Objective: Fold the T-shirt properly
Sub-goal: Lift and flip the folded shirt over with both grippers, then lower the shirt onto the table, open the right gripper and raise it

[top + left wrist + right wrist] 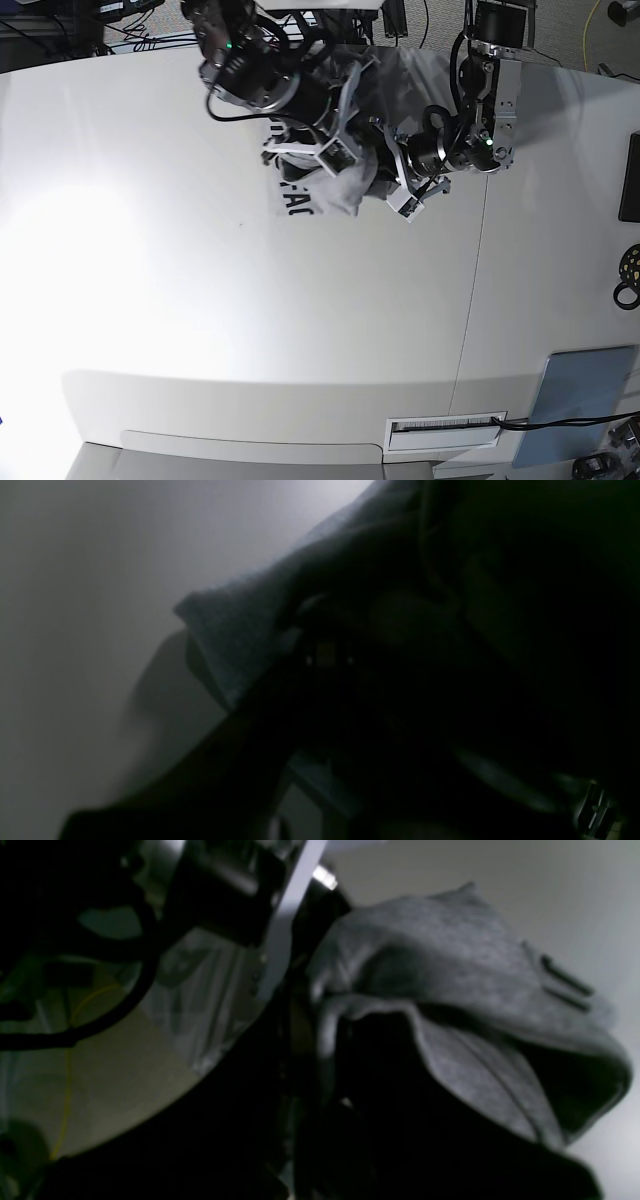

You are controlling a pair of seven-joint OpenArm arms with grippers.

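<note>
The heather-grey T-shirt hangs bunched between my two arms at the table's far middle. Black block letters show on its lower left part. My right gripper is shut on a fold of the shirt. In the right wrist view the grey cloth drapes out from the gripper, with two short black marks on it. My left gripper holds the shirt's right side. The left wrist view is very dark: a grey cloth corner sticks out from the shut gripper.
The white table has a thin seam running front to back. A blue-grey sheet lies at the front right. A black ring-shaped item and a dark panel sit at the right edge. Cables lie behind the table.
</note>
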